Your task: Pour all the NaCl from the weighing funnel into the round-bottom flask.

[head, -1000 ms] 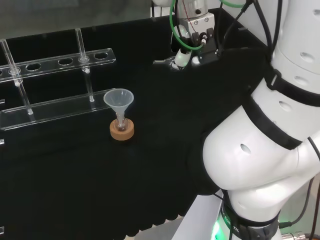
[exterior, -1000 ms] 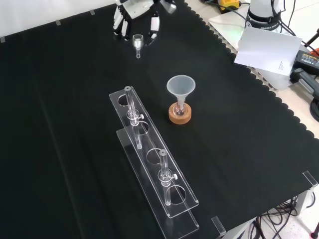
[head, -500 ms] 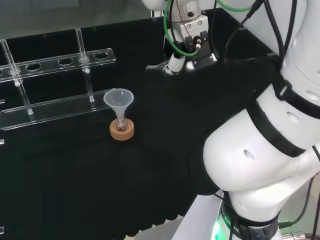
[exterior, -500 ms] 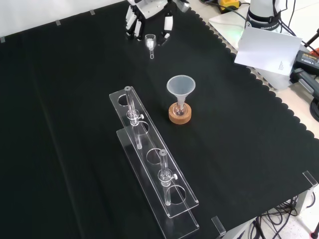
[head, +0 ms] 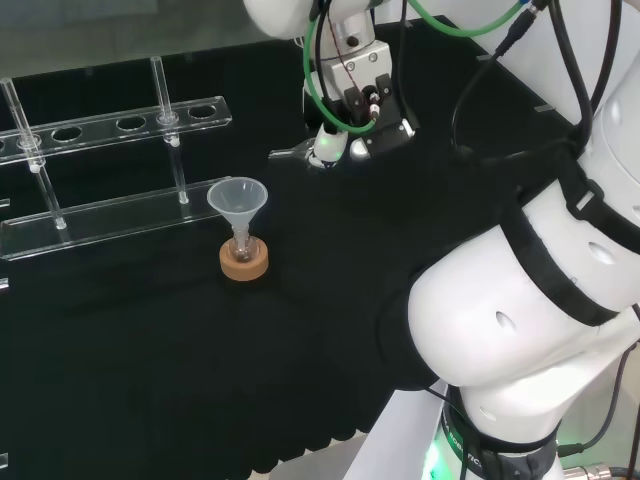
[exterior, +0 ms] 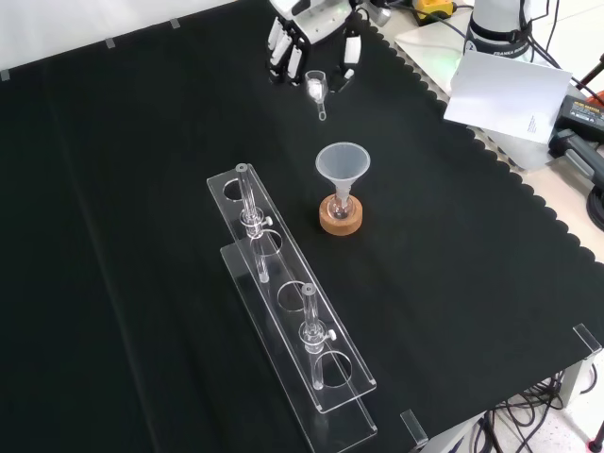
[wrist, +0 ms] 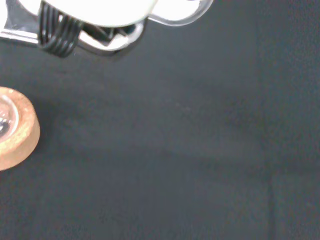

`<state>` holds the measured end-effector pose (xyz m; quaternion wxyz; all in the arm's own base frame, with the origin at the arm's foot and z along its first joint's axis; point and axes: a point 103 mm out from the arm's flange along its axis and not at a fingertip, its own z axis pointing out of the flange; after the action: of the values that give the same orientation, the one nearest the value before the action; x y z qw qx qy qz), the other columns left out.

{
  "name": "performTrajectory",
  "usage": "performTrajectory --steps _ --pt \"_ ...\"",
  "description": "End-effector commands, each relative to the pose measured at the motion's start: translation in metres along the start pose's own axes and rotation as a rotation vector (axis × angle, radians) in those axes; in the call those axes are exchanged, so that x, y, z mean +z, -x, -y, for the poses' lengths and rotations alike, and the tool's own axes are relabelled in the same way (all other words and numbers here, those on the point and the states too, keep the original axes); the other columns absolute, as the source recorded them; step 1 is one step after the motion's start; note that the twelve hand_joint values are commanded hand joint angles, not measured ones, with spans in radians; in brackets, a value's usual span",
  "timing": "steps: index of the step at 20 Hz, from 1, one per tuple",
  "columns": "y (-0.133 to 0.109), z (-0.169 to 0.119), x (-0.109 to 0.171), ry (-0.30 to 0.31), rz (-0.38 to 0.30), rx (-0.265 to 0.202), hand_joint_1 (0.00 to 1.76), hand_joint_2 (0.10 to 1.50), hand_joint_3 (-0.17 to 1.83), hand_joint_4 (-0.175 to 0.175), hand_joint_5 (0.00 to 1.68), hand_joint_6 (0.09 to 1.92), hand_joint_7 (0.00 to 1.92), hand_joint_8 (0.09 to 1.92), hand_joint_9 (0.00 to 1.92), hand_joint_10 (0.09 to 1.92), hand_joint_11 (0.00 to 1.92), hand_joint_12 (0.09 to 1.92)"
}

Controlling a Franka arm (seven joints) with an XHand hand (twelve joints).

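Front view, left to right: a clear acrylic rack (exterior: 283, 311) lies on the black-clothed bench (exterior: 113, 236); the robot hand (exterior: 316, 38), fingers pinching the small glass weighing funnel (exterior: 315, 87), hangs beyond the round-bottom flask (exterior: 340, 206), which carries a translucent plastic funnel (exterior: 342, 168) and sits on a cork ring (exterior: 341, 219).

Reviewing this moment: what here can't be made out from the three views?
- Small round-bottom flask, front view: hidden behind the translucent plastic funnel and cork ring stand; contents unreadable.
- Clear weighing funnel in the hand: too small to judge the white fill.
- Flask, wrist view: cut off by the edge.
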<state>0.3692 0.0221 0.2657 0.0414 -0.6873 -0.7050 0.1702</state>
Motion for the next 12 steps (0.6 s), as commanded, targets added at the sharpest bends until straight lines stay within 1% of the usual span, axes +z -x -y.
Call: performTrajectory --steps 1,4,7,8,11,12 --pt "-0.015 0.007 0.000 -0.029 0.039 0.009 1.13 0.64 0.66 0.175 1.31 0.61 0.58 0.68 0.92 0.36 0.81 1.03" --pt "-0.018 0.008 0.001 -0.038 0.044 -0.005 1.13 0.64 0.66 0.175 1.31 0.61 0.58 0.68 0.92 0.36 0.81 1.03" --pt "-0.022 0.006 0.002 -0.050 0.063 -0.015 1.13 0.64 0.66 0.175 1.31 0.61 0.58 0.68 0.92 0.36 0.81 1.03" --pt "-0.023 0.006 0.002 -0.054 0.072 -0.011 1.13 0.64 0.66 0.175 1.31 0.61 0.58 0.68 0.92 0.36 0.81 1.03" --pt "-0.026 0.005 0.003 -0.063 0.084 -0.017 1.13 0.64 0.66 0.175 1.31 0.61 0.58 0.68 0.92 0.36 0.80 1.04" --pt "-0.026 0.004 0.003 -0.069 0.090 -0.007 1.13 0.64 0.66 0.175 1.31 0.61 0.58 0.68 0.92 0.36 0.80 1.04"
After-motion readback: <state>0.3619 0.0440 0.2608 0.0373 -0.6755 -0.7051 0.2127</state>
